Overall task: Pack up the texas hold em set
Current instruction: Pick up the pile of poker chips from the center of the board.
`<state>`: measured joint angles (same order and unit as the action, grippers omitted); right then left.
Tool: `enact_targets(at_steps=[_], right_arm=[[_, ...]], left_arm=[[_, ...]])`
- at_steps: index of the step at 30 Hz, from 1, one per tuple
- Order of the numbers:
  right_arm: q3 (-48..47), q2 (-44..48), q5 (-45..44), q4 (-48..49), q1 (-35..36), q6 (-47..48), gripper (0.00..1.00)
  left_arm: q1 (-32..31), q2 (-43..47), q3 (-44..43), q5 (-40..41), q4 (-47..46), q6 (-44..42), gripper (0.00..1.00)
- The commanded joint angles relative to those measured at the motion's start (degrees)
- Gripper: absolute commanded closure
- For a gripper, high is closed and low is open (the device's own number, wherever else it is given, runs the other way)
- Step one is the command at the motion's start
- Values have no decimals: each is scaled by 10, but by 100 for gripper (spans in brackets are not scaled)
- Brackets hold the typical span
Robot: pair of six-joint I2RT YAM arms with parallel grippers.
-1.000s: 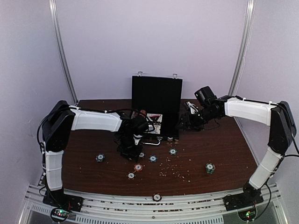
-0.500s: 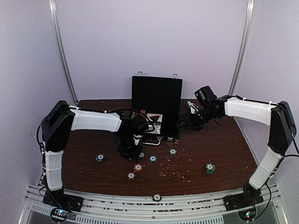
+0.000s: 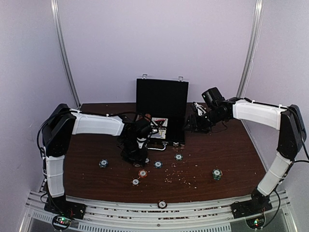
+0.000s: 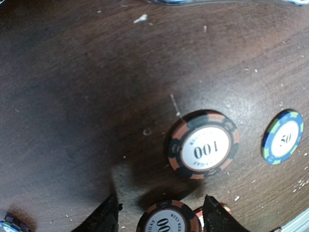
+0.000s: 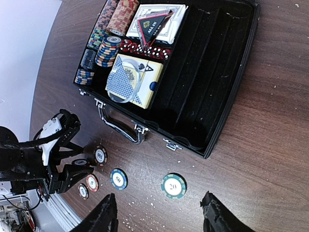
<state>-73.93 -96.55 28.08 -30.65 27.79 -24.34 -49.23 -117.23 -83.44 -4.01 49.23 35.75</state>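
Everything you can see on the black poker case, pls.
The black case lies open on the brown table, with its lid standing upright at the back. It looks like a hard shell with a dark, felt-like lining divided into long slots. A silver handle and latches sit on the front edge. One half holds rows of striped chips, two card decks and a line of red dice. The other slots are empty. Only the table is seen touching it from outside.
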Motion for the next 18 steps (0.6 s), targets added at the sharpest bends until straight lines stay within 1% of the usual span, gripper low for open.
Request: enact_targets(at_steps=[1,3,5,9,11,16,18], right_arm=[[-7,16,-22,4,-9,0,40],[-4,19,-22,7,-11,-2,40],[0,22,-23,8,-13,-4,40],[5,27,-23,13,-16,-8,40],[6,27,-23,13,-17,-8,40],[14,31,-21,18,-17,-11,40],[17,33,-19,20,-17,-13,40]], left_arm=[[5,16,13,13,-11,-3,45],[5,17,12,16,-7,-4,54],[5,22,14,20,-1,-6,59],[5,32,24,19,0,-8,62],[5,33,26,15,2,-8,67],[5,42,31,23,9,-8,67],[5,45,33,27,15,-8,71]])
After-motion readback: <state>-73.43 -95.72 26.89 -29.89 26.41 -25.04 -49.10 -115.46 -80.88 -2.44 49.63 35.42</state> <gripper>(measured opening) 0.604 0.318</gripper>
